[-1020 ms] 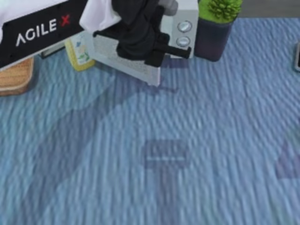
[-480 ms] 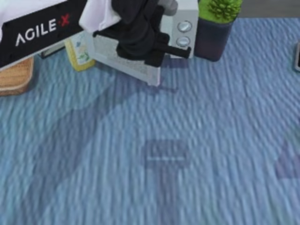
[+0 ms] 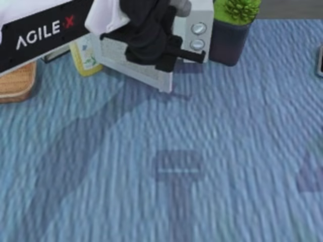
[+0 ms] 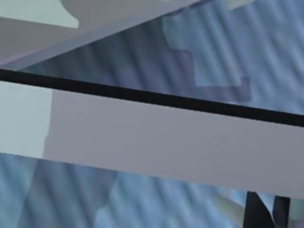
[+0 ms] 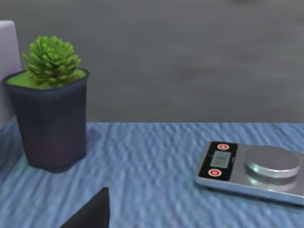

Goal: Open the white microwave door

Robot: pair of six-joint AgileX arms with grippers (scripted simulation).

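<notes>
The white microwave [image 3: 199, 17] stands at the table's far edge, its two silver knobs [image 3: 198, 36] facing me. The white microwave door [image 3: 133, 65] with its grey mesh window stands swung partly out toward the left. My left gripper [image 3: 170, 56] is at the door's free edge, shut on it, and the dark wrist covers the door's upper part. In the left wrist view the door's edge [image 4: 166, 137] fills the frame as a pale band, with dark fingertips [image 4: 259, 213] at the corner. Only one dark finger [image 5: 92, 213] of my right gripper shows, low over the table at the right.
A dark pot with a green succulent [image 3: 231, 30] stands right of the microwave. A yellow bottle [image 3: 86, 58] and a wooden block [image 3: 17, 83] lie to its left. A silver kitchen scale [image 5: 251, 171] sits at the table's right edge.
The left arm and the door's free edge have crept very slightly leftward; the door stands a touch wider. The right arm has not moved.
</notes>
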